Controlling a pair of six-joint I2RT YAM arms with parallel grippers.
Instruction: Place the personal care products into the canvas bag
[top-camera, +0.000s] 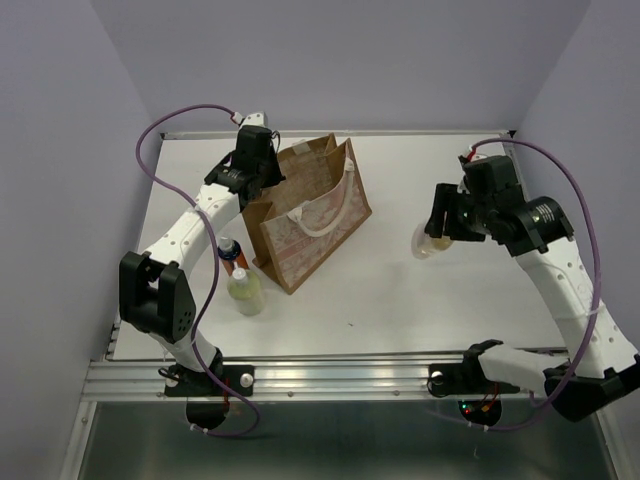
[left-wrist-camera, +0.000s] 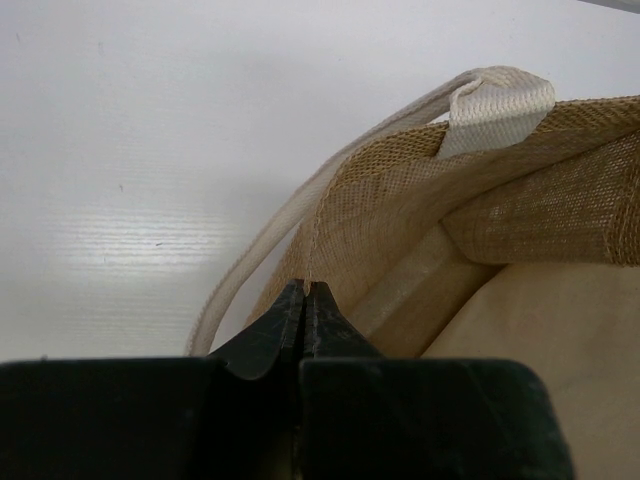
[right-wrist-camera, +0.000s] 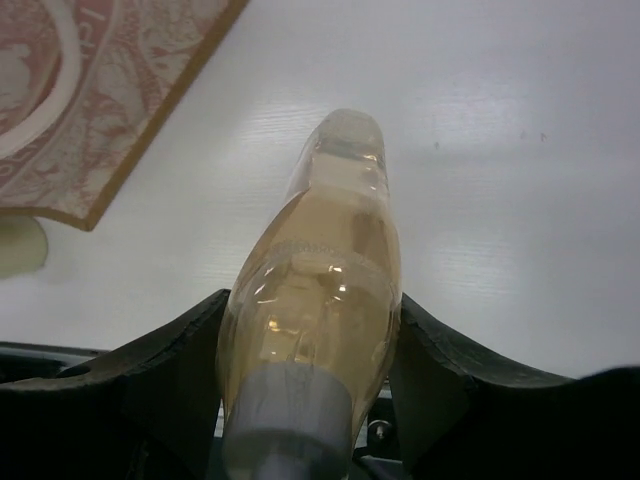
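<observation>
An orange bottle (top-camera: 231, 253) and a pale yellow-green bottle (top-camera: 245, 292) stand on the white surface (top-camera: 420, 300), just left of the canvas bag (top-camera: 310, 215). The left claw (left-wrist-camera: 305, 296) is pinched together on the bag's rim. To the right, well apart from the bag, the right claw (right-wrist-camera: 310, 330) clamps an amber bottle (right-wrist-camera: 325, 250).

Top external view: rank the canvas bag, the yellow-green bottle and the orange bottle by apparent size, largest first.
1. Canvas bag, by far the largest.
2. Pale yellow-green bottle.
3. Orange bottle, which looks only slightly smaller, so this is a close call.
</observation>
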